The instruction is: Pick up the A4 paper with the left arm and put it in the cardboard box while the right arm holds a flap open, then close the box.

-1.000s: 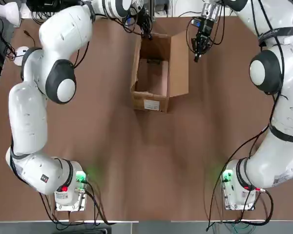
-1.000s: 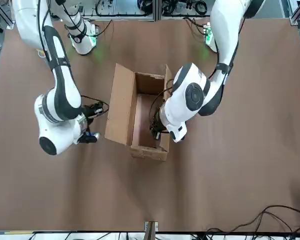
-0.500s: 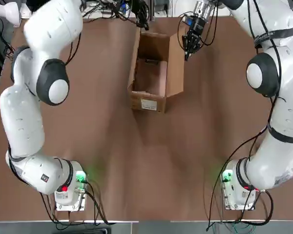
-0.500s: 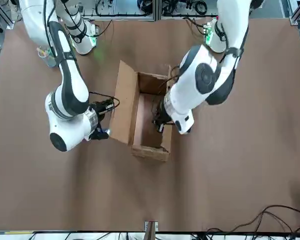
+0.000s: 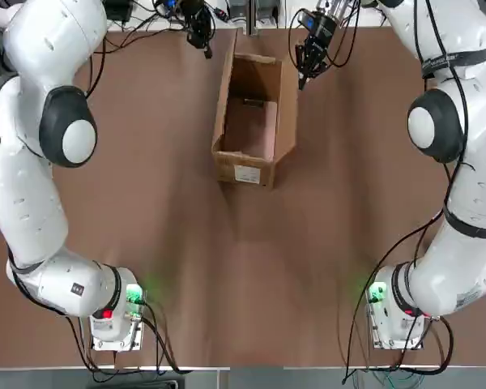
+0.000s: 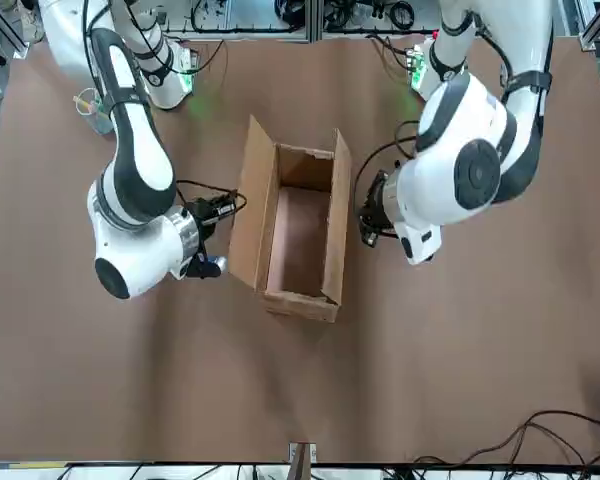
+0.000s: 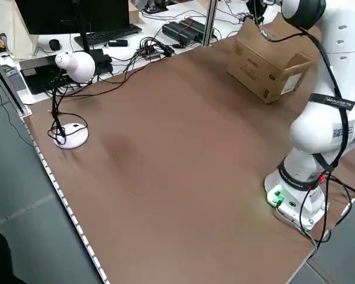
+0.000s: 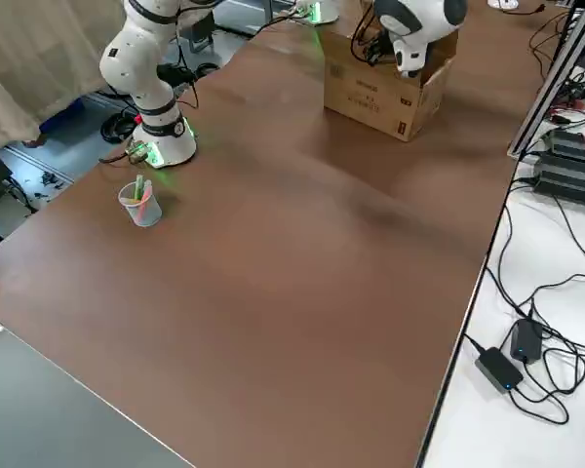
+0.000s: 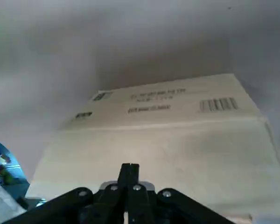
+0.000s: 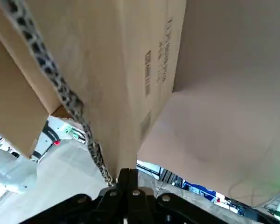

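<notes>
The cardboard box (image 5: 245, 173) stands open at the far middle of the table, both long flaps raised. The A4 paper (image 5: 252, 130) lies flat on its floor, pinkish, with a dark clip at the far end. My left gripper (image 5: 199, 34) is shut and empty, outside the box beside its left flap (image 6: 340, 215); the left wrist view shows the shut fingertips (image 9: 129, 169) facing the printed box side (image 9: 168, 126). My right gripper (image 5: 302, 74) is shut and empty against the outer face of the right flap (image 10: 135, 70); contact I cannot tell.
A white desk lamp (image 7: 71, 66) stands at the robot's left table edge. A plastic cup with pens (image 8: 139, 203) sits near the right arm's base. Cables and power bricks (image 8: 497, 366) lie past the far edge.
My left gripper has come up out of the box and moved to its left outer side. My right gripper moved in toward the right flap, which now stands more upright.
</notes>
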Robot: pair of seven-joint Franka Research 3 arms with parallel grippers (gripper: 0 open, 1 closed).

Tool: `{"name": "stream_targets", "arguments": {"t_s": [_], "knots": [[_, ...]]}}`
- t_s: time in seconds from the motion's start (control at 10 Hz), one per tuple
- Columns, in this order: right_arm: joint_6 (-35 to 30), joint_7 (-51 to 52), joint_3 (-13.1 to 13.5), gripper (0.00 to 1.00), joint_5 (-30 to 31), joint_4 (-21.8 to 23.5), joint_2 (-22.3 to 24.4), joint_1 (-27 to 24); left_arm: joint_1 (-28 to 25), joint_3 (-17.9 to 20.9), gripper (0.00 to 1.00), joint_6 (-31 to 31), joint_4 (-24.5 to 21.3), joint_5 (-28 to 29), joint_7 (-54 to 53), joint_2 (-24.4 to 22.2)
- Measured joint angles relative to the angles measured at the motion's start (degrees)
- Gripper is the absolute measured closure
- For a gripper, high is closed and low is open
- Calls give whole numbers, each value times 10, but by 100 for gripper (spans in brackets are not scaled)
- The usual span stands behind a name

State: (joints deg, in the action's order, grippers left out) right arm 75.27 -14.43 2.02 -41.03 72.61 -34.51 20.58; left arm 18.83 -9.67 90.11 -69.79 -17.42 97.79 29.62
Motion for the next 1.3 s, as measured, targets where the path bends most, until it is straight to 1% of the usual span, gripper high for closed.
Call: {"name": "stream_targets", "arguments": {"t_s": [0.3, 0.6, 0.7, 0.9, 1.1, 1.3], "knots": [[11, -36, -1, 99, -3, -12, 0, 42, 26, -11, 99, 79, -10, -1, 1, 49], [68, -66, -1, 99, -2, -11, -6, 83, 59, -12, 99, 138, -8, -1, 25, 54], [81, -68, -1, 99, -1, -9, -12, 89, 65, -12, 99, 151, -10, -1, 30, 58], [121, -68, 0, 99, 18, -7, -26, 98, 73, -12, 99, 171, -12, -1, 32, 81], [144, -69, 0, 99, 31, -5, -41, 102, 72, -11, 99, 185, -12, 0, 32, 103], [163, -70, 0, 99, 43, 1, -50, 103, 73, -12, 99, 187, -12, 5, 32, 105]]}}
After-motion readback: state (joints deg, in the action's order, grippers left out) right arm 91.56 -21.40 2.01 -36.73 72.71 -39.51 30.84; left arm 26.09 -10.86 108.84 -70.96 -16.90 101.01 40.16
